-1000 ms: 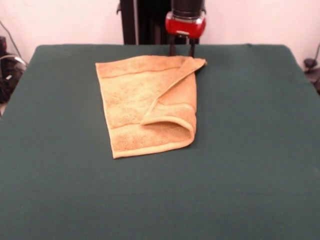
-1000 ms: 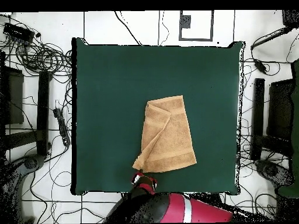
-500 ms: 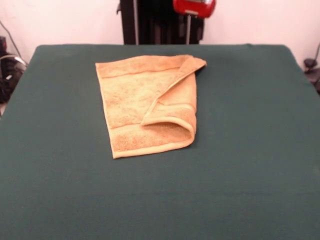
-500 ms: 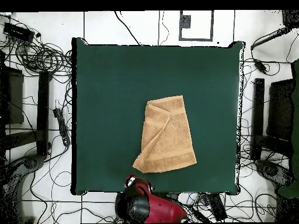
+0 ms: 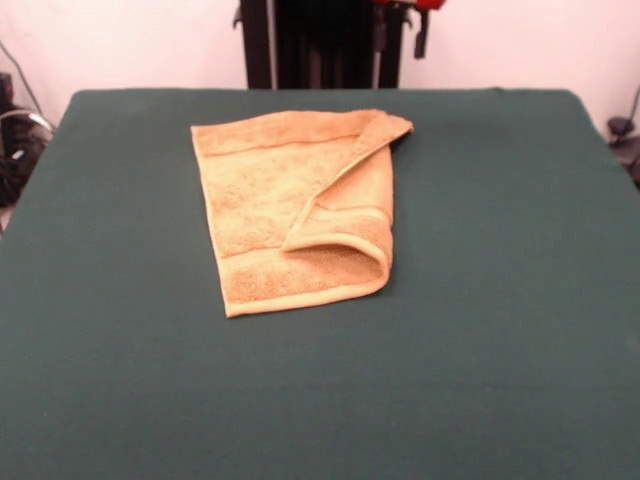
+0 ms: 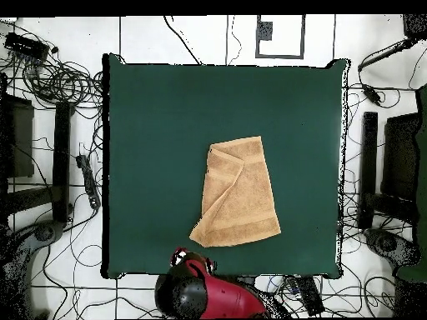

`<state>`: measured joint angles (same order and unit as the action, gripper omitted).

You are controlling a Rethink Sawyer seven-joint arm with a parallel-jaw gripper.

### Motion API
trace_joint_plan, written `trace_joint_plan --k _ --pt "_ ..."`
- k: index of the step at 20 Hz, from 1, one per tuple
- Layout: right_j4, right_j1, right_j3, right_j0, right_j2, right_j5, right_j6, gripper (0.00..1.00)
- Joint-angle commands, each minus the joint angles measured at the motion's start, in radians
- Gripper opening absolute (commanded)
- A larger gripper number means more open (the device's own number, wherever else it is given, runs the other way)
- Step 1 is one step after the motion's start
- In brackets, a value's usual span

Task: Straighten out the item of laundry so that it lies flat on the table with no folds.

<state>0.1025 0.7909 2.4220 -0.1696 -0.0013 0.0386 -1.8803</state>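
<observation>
One arm [image 6: 208, 293] hangs raised beyond the table [image 6: 167, 125] edge.

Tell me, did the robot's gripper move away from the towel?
Yes. The gripper has lifted up and away from the towel's far corner, toward the table's back edge.

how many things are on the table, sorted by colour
golden-orange: 1, the towel, with one side folded over itself
other colours: 0
total: 1 thing lying on the dark green table
</observation>
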Motion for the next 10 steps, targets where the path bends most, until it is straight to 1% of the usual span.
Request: trace_joint_plan --k 1,4,5,7,10 --pt "0.033 -0.11 -0.125 0.009 0.101 0.102 -0.213 1.0" --pt "0.013 -0.149 -0.173 0.026 0.037 0.061 -0.138 1.0" --pt "-0.002 -0.17 -0.19 0.011 0.049 0.076 -0.126 1.0" --pt "-0.006 -0.189 -0.205 -0.001 0.069 0.098 -0.135 1.0" --pt "0.037 -0.197 -0.202 0.022 0.089 0.136 -0.205 1.0"
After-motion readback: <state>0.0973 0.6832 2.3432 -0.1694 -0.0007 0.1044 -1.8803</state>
